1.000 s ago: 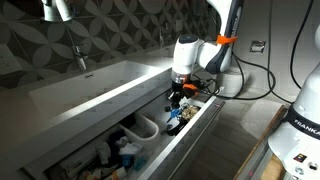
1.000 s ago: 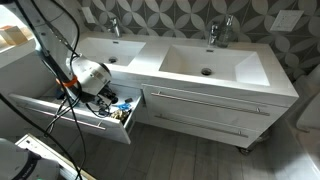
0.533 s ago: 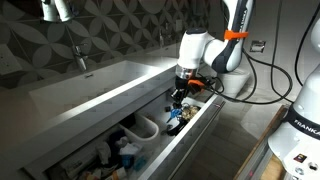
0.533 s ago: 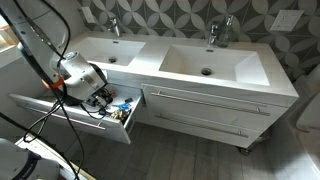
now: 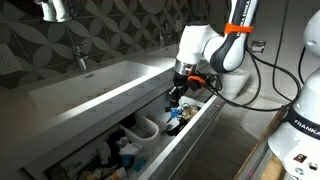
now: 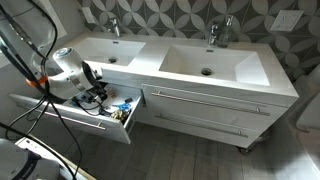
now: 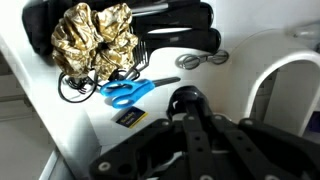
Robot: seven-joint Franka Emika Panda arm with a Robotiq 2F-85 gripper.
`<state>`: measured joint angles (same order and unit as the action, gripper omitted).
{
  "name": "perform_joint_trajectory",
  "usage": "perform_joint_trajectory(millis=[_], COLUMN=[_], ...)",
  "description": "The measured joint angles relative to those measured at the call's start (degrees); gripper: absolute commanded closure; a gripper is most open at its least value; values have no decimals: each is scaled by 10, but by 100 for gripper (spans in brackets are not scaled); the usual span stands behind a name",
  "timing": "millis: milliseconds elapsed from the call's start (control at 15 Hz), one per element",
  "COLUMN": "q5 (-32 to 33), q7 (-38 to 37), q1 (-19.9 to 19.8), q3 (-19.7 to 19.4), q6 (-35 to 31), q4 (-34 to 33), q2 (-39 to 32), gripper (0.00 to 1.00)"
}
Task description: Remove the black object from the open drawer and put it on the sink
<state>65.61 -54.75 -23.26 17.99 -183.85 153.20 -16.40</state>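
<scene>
My gripper [image 5: 178,93] hangs over the near end of the open white drawer [image 5: 197,122], just below the edge of the white sink top [image 5: 100,82]. In the wrist view the fingers [image 7: 190,135] are closed together on a small rounded black object [image 7: 186,100], held a little above the white drawer floor [image 7: 60,125]. In an exterior view the gripper [image 6: 97,96] is over the drawer [image 6: 60,112], left of the sink [image 6: 200,62]. The object itself is too small to make out in both exterior views.
The drawer holds blue scissors [image 7: 128,91], a crumpled gold item [image 7: 95,38], black hair tools [image 7: 170,40], glasses [image 7: 203,60] and a small card [image 7: 129,117]. Chrome taps [image 6: 113,26] stand behind the basins. A closed drawer front [image 6: 215,100] lies to the right.
The arm's wrist has risen and swung away from the drawer front, lifting the gripper slightly while it stays closed over the same drawer end.
</scene>
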Motion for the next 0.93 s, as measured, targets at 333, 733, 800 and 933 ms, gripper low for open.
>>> perform_joint_trajectory(millis=[333, 733, 800, 933], q5=[-91, -170, -170, -170], q7=[61, 123, 123, 123], q1=[-110, -204, -203, -202], q3=[146, 258, 257, 257], q6=[37, 70, 70, 70], q4=[0, -5, -4, -4], q2=[8, 7, 6, 6], gripper=[98, 93, 93, 93])
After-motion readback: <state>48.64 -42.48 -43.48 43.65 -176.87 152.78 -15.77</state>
